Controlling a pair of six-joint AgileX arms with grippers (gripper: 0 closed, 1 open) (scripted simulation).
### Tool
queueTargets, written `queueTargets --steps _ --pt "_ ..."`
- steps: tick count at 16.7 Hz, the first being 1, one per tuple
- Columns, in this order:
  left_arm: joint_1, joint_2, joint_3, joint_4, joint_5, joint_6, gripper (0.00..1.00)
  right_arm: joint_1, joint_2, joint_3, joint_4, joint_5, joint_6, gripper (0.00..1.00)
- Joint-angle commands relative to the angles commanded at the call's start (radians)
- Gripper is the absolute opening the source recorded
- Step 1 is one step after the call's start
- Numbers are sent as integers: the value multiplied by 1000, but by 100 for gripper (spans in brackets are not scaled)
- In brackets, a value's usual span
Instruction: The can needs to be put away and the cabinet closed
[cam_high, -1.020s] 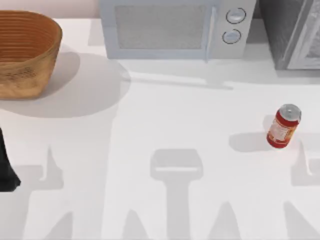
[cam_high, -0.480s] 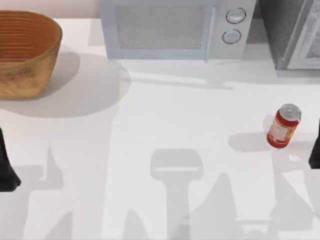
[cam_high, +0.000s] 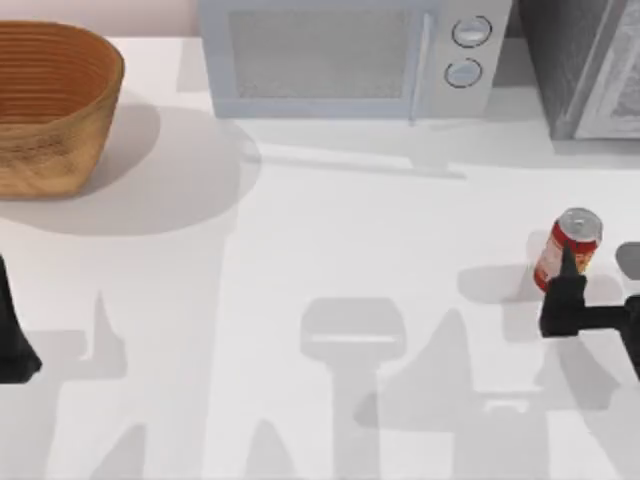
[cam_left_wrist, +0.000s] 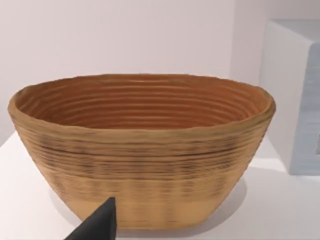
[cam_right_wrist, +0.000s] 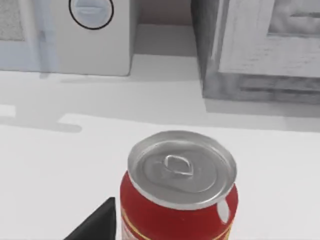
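Note:
The red can (cam_high: 567, 243) with a silver top stands upright on the white table at the right. In the right wrist view the can (cam_right_wrist: 180, 200) is very close, with one dark fingertip (cam_right_wrist: 97, 222) beside it. My right gripper (cam_high: 604, 292) is open at the can's near side, and one finger (cam_high: 562, 295) overlaps the can's lower part from above. The cabinet (cam_high: 568, 70), dark grey and speckled with a pale panel door (cam_high: 618, 85), stands at the back right; I cannot tell how far the door stands open. My left gripper (cam_high: 12, 340) rests at the left edge.
A light-grey microwave (cam_high: 340, 55) with two round knobs stands at the back middle. A large woven basket (cam_high: 50, 105) sits at the back left, and the basket (cam_left_wrist: 142, 150) is close ahead in the left wrist view.
My right arm has come in from the right edge and moved left, up to the can. The can and the left arm have not moved.

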Motion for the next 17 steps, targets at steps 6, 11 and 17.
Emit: queueTargets --steps 6,11,17 --pt "0 0 0 0 0 0 100 90 381 45 332 102 55 100" --pt "0 0 0 0 0 0 100 113 479 58 420 128 72 100" --pt "0 0 0 0 0 0 100 104 487 68 411 120 71 100"
